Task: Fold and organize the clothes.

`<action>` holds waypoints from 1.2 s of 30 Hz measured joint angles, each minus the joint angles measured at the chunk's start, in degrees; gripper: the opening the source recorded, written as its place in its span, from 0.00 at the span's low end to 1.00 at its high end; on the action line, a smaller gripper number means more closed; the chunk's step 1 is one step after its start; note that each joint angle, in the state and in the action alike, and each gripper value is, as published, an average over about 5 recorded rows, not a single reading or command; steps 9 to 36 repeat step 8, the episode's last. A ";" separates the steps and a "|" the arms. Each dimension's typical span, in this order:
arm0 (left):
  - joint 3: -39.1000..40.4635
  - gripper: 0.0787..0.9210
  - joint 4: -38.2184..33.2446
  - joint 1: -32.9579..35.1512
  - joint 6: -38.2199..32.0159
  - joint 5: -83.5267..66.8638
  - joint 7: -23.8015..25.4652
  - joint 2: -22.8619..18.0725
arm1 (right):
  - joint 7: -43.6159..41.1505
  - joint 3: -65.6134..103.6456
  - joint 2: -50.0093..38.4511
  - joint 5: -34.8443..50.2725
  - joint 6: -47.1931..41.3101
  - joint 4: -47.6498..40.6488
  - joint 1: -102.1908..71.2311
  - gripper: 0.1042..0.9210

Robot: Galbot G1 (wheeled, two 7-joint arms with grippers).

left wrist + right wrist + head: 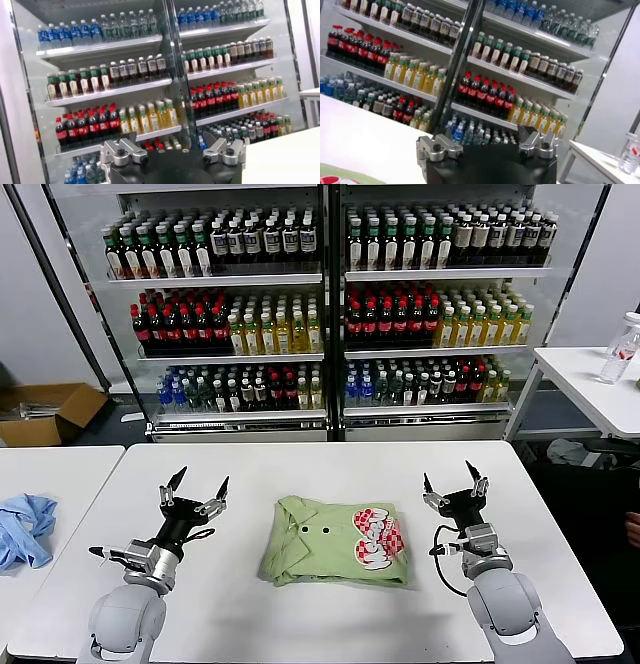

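Note:
The light green shirt [335, 541] lies folded into a rough rectangle at the middle of the white table [320, 469], its collar and buttons on the left, its red-and-white checkered print [378, 537] on the right. A corner of it shows in the right wrist view [340, 175]. My left gripper [197, 486] is open and empty, raised off the table to the left of the shirt, fingers pointing forward. My right gripper [452, 481] is open and empty, raised to the right of the shirt. Both wrist views face the drinks shelves.
A light blue cloth [25, 527] lies on a second white table [60, 474] at the left. A glass-door cooler full of bottles [325, 304] stands behind the table. Another table with a clear bottle [620, 349] is at the right. A cardboard box [45, 412] sits on the floor.

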 measured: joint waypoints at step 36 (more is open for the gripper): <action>0.28 0.88 -0.10 -0.33 0.02 -0.25 0.73 0.14 | 0.23 0.23 -0.37 -0.24 1.22 -1.11 0.72 0.88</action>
